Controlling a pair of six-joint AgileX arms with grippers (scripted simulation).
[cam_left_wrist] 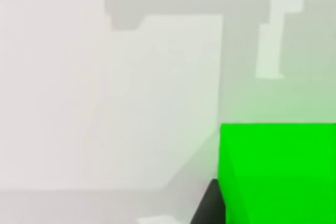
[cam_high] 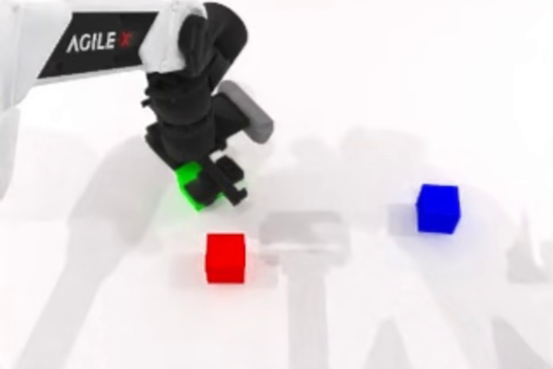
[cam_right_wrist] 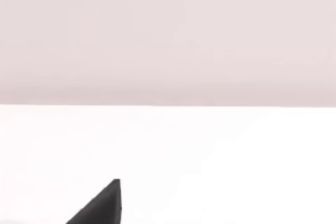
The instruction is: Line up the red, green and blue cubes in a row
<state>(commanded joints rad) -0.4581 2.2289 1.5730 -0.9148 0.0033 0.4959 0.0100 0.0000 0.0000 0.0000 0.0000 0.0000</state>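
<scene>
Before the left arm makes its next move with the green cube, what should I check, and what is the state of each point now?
1. Left hand is at the green cube: ok, the cube sits under its fingers.
2. Grip is firm: cannot tell; the fingers hide most of the cube, and the left wrist view shows only one face.
3. Green cube is lifted off the table: cannot tell.
4. Red cube stands apart from the hand: ok.
5. Room between the red cube and the blue cube: ok, bare table lies there.
6. Right arm is out of the way: ok, absent from the top view.
</scene>
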